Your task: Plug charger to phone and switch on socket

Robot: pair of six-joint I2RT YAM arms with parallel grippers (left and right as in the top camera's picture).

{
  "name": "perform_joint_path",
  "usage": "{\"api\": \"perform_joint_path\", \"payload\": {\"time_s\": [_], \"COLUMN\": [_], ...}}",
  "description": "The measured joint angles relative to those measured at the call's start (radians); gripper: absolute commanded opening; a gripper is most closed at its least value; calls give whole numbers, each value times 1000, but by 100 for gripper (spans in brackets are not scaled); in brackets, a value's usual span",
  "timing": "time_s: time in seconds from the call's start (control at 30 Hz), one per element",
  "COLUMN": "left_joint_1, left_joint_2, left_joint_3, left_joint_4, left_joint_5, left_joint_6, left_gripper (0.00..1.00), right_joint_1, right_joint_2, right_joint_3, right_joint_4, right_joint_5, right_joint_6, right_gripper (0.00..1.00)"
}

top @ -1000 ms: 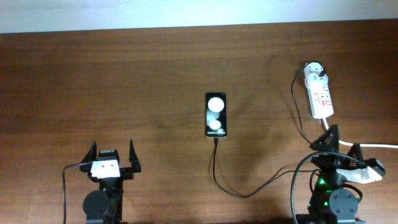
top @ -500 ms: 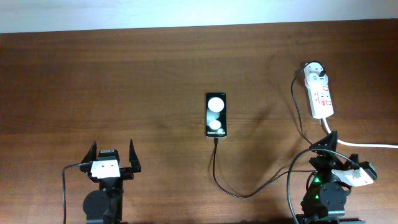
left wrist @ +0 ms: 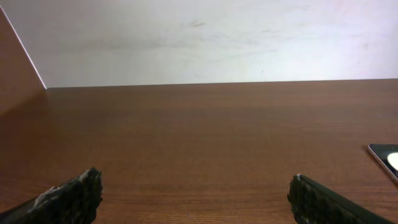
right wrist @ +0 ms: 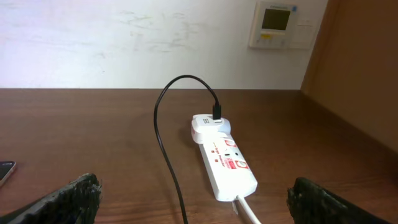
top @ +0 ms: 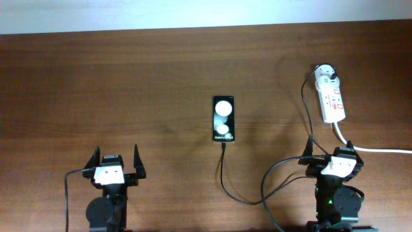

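The black phone lies flat at mid table, two white spots on its face; its edge shows in the left wrist view. The thin black charger cable runs from the phone's near end, loops right and up to the white round adapter plugged into the white socket strip. In the right wrist view the strip and adapter lie ahead. My right gripper is open and empty, just short of the strip. My left gripper is open and empty at the front left.
The strip's thick white cord runs off to the right past the right arm. A white wall with a thermostat panel stands behind the table. The left arm base sits at the front left edge.
The right arm has swung back from the right and turned to face straight ahead, coming down a little but still well above the table at the front edge. The left arm, phone and cable have not moved.
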Motion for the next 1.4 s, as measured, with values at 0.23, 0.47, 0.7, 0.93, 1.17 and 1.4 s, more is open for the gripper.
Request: {"api": "perform_joint_path", "payload": {"time_s": [0.23, 0.47, 0.7, 0.93, 1.17, 1.4], "left_joint_1": [0, 0, 0, 0, 0, 0], "left_joint_2": [0, 0, 0, 0, 0, 0], "left_joint_3": [0, 0, 0, 0, 0, 0], "left_joint_4": [0, 0, 0, 0, 0, 0], "left_joint_5": [0, 0, 0, 0, 0, 0], "left_joint_6": [0, 0, 0, 0, 0, 0], "left_gripper": [99, 99, 99, 99, 99, 99], "right_joint_1": [0, 0, 0, 0, 0, 0], "right_joint_2": [0, 0, 0, 0, 0, 0], "right_joint_3": [0, 0, 0, 0, 0, 0], "right_joint_4": [0, 0, 0, 0, 0, 0], "right_joint_5": [-1, -1, -1, -1, -1, -4], "right_joint_6": [0, 54, 56, 56, 57, 57], "right_gripper": [99, 99, 99, 99, 99, 99]}}
